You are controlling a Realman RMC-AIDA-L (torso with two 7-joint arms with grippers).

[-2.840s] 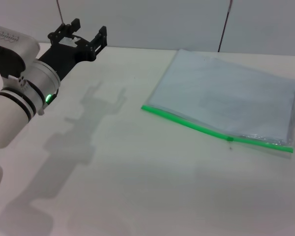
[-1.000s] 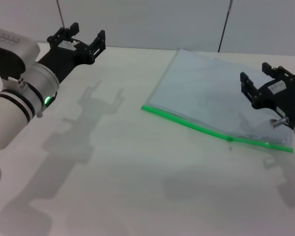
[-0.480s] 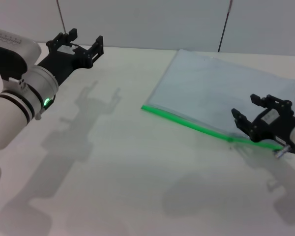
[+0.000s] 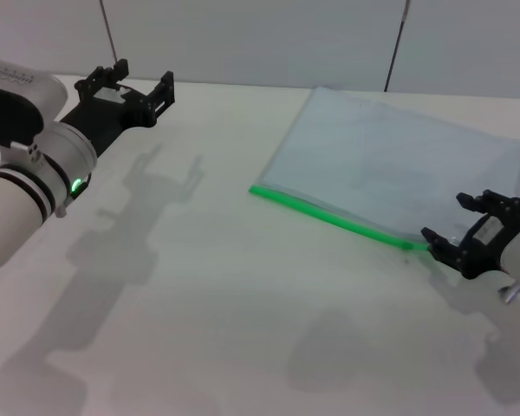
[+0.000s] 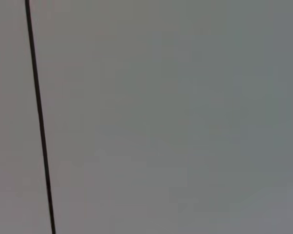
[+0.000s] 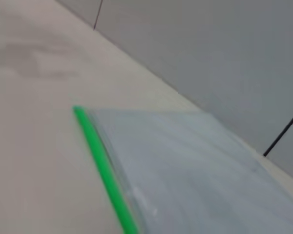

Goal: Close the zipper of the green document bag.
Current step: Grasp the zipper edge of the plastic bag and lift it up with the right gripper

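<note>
the green document bag (image 4: 390, 169) looks like thin translucent plastic, pale blue-grey, smooth with a soft sheen and a few faint ripples. the zipper (image 4: 329, 217) is a bright green plastic strip, smooth and slightly glossy. table (image 4: 199, 286) is a matt off-white surface, no visible grain. both the left gripper (image 4: 126, 80) and right gripper (image 4: 468, 227) look like matt black hard plastic, the left arm's casing glossy white.
</note>
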